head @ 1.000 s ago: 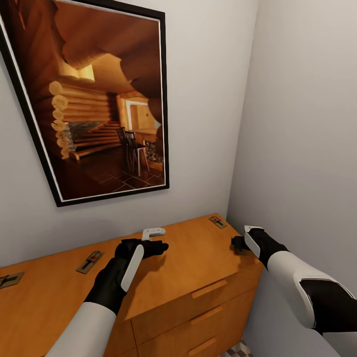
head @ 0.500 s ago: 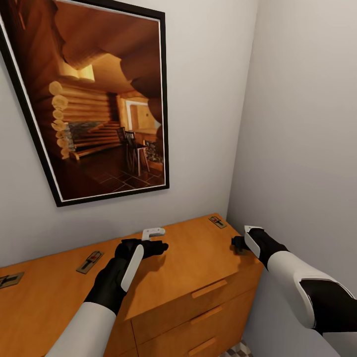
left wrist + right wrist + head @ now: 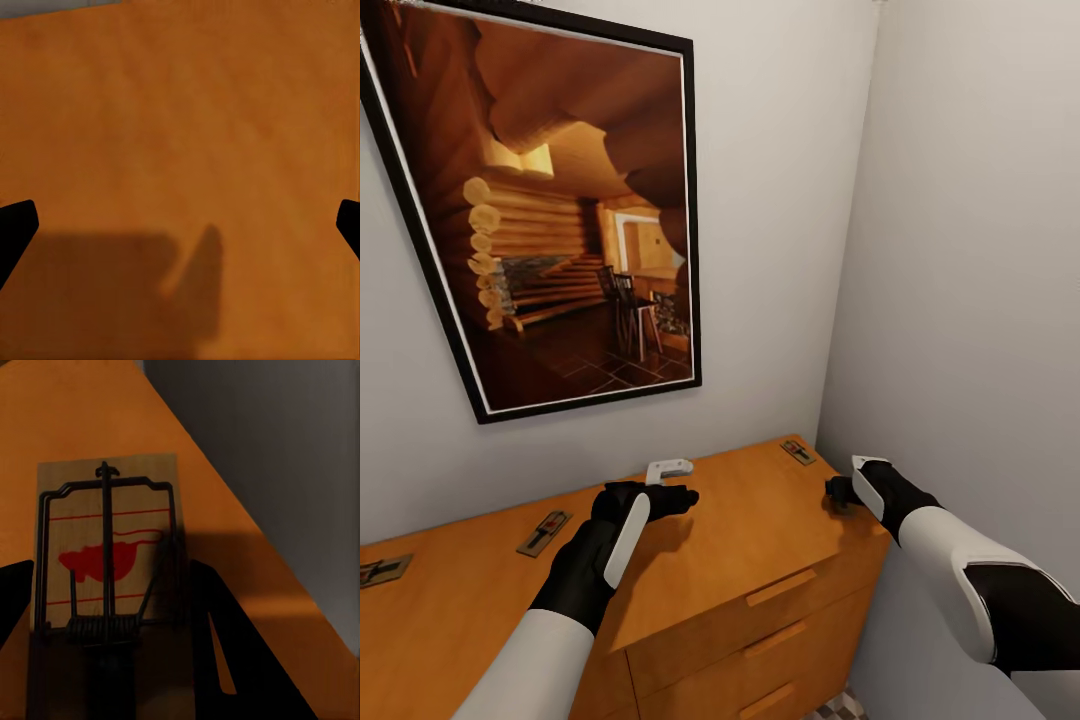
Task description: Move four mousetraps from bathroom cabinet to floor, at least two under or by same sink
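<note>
The orange-brown cabinet (image 3: pixel 740 540) stands against the wall in a corner. Three mousetraps lie on its top: one at the back right corner (image 3: pixel 797 451), one left of my left arm (image 3: pixel 544 533), and one at the far left (image 3: pixel 380 571). My right gripper (image 3: pixel 838 492) is at the top's right edge. In the right wrist view another mousetrap (image 3: pixel 105 510), printed with a red mouse, lies flat on the cabinet top (image 3: pixel 75 405). The right gripper (image 3: pixel 112 566) is shut on it, fingers pressed against its long sides. My left gripper (image 3: pixel 678 494) hovers open over bare wood (image 3: pixel 180 112).
A large black-framed picture (image 3: pixel 560 210) of a log cabin interior hangs above the cabinet. A grey side wall (image 3: pixel 970 250) stands close on the right, next to my right arm. A sliver of patterned floor tile (image 3: pixel 835 708) shows below the drawer fronts (image 3: pixel 780 590).
The whole picture has shifted slightly, so the camera has moved. Both arms have moved with it, and the loose mousetraps hold the same positions.
</note>
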Robot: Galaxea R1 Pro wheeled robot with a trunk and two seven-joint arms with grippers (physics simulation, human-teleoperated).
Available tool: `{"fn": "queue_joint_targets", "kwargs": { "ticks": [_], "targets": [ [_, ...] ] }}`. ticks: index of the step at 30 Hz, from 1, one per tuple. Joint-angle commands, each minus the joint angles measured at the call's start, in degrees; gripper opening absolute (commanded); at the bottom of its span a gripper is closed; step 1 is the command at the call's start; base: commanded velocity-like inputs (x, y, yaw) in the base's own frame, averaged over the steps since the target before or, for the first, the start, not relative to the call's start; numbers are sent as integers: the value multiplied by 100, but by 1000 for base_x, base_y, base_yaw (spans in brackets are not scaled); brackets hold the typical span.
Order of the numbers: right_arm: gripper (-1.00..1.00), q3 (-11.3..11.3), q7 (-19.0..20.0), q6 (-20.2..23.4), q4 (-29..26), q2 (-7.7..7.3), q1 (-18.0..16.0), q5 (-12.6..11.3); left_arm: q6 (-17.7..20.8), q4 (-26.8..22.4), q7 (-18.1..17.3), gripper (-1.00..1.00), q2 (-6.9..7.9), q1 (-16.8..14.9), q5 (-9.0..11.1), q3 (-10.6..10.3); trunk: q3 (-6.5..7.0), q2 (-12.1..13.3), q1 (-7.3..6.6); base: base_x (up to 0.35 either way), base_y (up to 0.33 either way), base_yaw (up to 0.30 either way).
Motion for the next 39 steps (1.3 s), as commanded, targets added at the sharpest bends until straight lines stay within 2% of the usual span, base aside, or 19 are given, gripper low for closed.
{"fn": "queue_joint_targets", "kwargs": {
  "ticks": [1, 39],
  "targets": [
    [-100, 11, -40, 23, -11, -1, -2, -80, 21, -6, 57, 100, 0, -4, 58, -5, 10, 36, -22, 0, 0, 0],
    [-100, 5, -36, 27, -11, 0, -2, -67, 40, -7, 44, 100, 0, -4, 57, -11, 692, 1560, -856, 0, 0, 0]
  ]
}}
